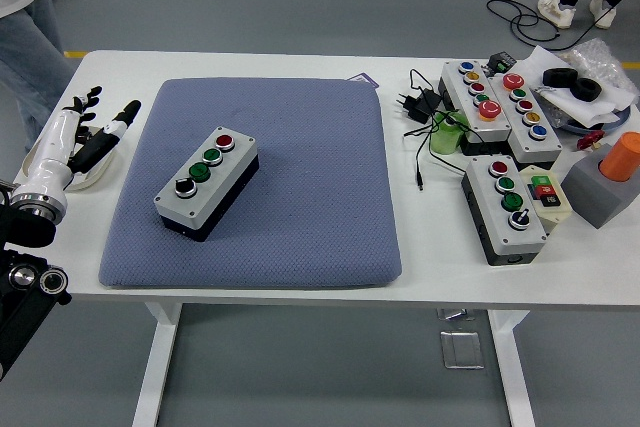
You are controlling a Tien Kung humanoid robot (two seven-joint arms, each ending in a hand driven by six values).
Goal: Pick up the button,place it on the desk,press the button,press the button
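blue-grey padded mat [300, 177] covers the middle of the white desk [250, 65], and on its left half lies the button box [207, 184] — a grey lid on a black base, set at a slant so its row of controls runs from lower left to upper right: a black knob nearest, then two green buttons, then a red one at the far end. nothing touches the box. the left robot hand [92, 132] is held up over the desk's left edge, just off the mat's left border and well apart from the box, its white-shelled forearm coming in from the lower left; the dark fingers are stretched out and slightly spread, holding nothing, and a pale round dish seems to lie under them. on the right side of the desk, clear of the mat, is a cluster of other things — two long grey button panels [495, 97] with coloured caps side by side, a smaller grey button box [505, 209] with red, green and black controls nearer the front, a small switch with a red and a green key [545, 194] beside it, a grey block carrying an orange cylinder [612, 179], a black plug with cable [418, 107], and a green object [447, 133]. a person in jeans [25, 37] stands at the far left corner.
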